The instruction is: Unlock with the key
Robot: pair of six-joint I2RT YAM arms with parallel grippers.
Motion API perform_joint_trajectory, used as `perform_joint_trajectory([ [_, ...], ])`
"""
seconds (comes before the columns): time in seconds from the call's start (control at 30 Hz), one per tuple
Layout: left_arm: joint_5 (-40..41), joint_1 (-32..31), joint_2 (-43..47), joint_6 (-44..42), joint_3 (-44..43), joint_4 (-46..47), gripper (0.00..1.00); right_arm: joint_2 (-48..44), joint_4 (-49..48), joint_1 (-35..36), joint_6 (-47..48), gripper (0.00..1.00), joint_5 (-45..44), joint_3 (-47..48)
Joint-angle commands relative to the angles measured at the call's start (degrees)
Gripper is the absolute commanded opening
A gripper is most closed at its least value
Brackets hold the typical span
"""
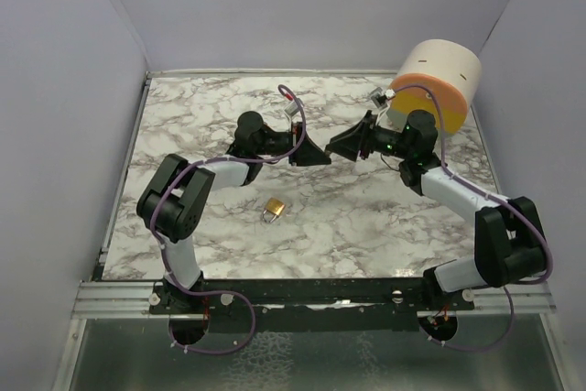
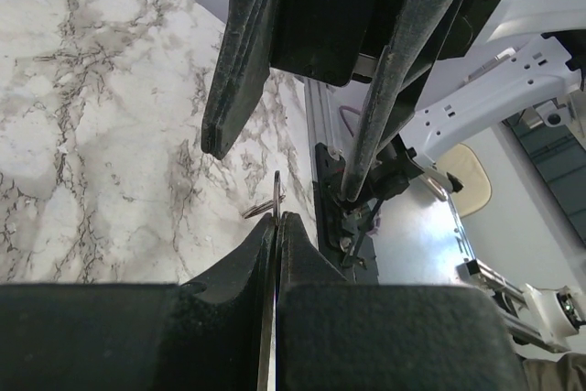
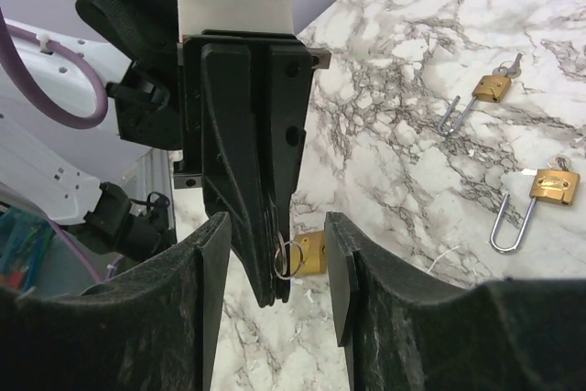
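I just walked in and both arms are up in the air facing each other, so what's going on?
The left gripper is shut on the key, holding it above the marble table. The right gripper is open, facing it tip to tip, with nothing in it. A brass padlock lies untouched on the table below, and two others already stand open.

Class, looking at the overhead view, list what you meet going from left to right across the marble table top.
Brass padlock → left pincer → right pincer → cream and orange drum.
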State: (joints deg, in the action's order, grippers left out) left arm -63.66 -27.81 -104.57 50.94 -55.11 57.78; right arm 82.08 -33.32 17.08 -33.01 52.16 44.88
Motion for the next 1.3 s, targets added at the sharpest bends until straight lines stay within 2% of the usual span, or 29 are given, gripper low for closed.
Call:
perform_joint_trajectory([
  [0.0,-2.7,0.1,-1.0,1.3,-1.9,0.8,0.0,1.1,-3.4,0.0,-1.2,0.45,2.6,0.1],
  [0.33,-2.4,-0.5,-1.5,1.6,-3.9,0.8,0.0,3.0,-6.2,0.0,-3.4,0.37,3.6,-0.4],
  [0.5,-2.3,-1.0,-1.7,1.6,-4.3,0.9,0.0,3.6,-7.8,0.0,-4.8,0.24,3.9,-0.8],
  [0.7,-1.6,-1.4,-1.5,2.0,-4.7,1.2,0.0,4.2,-9.9,0.0,-6.5,0.13,4.2,-1.5],
  [0.97,0.1,-1.4,-1.6,3.5,-5.8,3.0,0.0,3.8,-10.6,0.0,-7.3,0.13,4.4,-2.5],
  [1.17,1.0,-1.4,-2.2,6.4,-5.9,6.9,0.0,4.0,-11.0,0.0,-8.2,0.01,4.4,-2.9],
  [1.27,1.1,-1.4,-2.8,8.4,-6.0,9.5,0.0,4.3,-12.0,0.0,-9.8,0.01,3.9,-3.3],
])
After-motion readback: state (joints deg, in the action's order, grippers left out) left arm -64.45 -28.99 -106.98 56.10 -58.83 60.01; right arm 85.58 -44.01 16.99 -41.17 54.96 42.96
